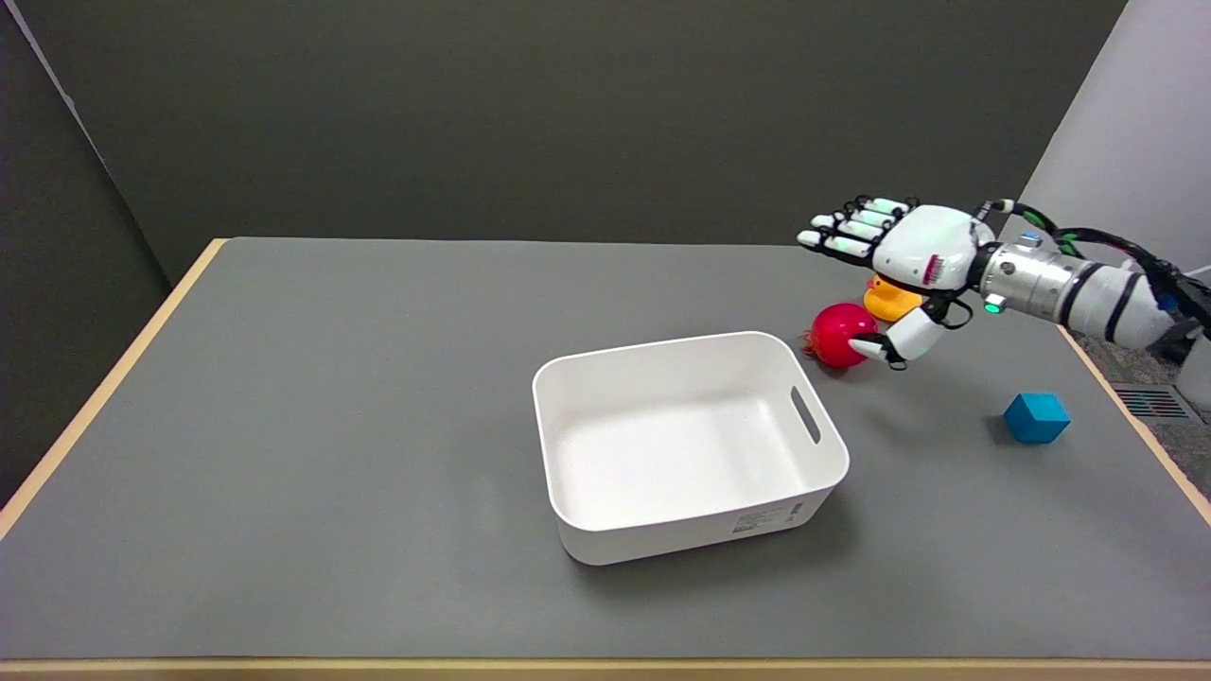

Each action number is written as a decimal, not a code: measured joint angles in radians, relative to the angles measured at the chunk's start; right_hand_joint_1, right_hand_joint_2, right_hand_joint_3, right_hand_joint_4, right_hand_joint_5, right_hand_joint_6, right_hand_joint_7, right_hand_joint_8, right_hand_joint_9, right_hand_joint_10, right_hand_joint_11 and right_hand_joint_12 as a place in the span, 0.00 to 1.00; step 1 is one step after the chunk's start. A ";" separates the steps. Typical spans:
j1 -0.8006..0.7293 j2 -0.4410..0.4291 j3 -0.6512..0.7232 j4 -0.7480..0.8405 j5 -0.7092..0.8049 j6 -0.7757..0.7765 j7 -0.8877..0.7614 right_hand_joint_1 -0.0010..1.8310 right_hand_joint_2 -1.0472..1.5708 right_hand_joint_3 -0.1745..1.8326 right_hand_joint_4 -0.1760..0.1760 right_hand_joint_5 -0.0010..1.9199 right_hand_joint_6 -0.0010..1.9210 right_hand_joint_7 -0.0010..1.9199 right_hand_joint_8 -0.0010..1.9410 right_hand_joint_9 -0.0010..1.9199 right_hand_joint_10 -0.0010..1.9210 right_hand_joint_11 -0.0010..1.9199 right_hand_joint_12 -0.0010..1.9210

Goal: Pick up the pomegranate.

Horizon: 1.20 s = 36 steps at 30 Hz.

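pomegranate (840,333) is seen lying on the grey worktop (331,426), just behind the far right corner of the white bin (691,440), with its frilled crown turned toward the left and a yellow rubber duck (889,299) close behind it. it is judged to be a smooth, glossy, hard ball, probably a light plastic model, so a roll or a slip is to be expected if it is squeezed from one side only; a hold across its widest part, thumb on one side and fingers over the far side, is thought safest. the right hand (903,260) is held open above and to the right of it, fingers stretched out flat and apart, with the thumb lowered beside the fruit, whether touching it cannot be told; nothing is gripped. the worktop is matte and level, with a wooden edge, and a blue cube (1037,417) lies well apart on the right. dark walls are seen behind.
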<state>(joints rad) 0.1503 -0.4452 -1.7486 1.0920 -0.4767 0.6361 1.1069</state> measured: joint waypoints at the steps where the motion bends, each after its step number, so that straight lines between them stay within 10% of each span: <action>1: 0.011 -0.002 -0.013 -0.002 0.000 0.000 0.001 0.18 0.60 0.56 0.58 0.00 0.00 0.00 0.06 0.01 0.21 0.00 0.46; 36: 0.123 -0.050 -0.171 -0.118 0.020 -0.005 0.019 0.21 0.60 0.58 0.60 0.00 0.07 0.04 0.12 0.04 0.28 0.02 0.50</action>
<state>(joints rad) 0.2734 -0.4956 -1.9197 0.9740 -0.4568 0.6315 1.1263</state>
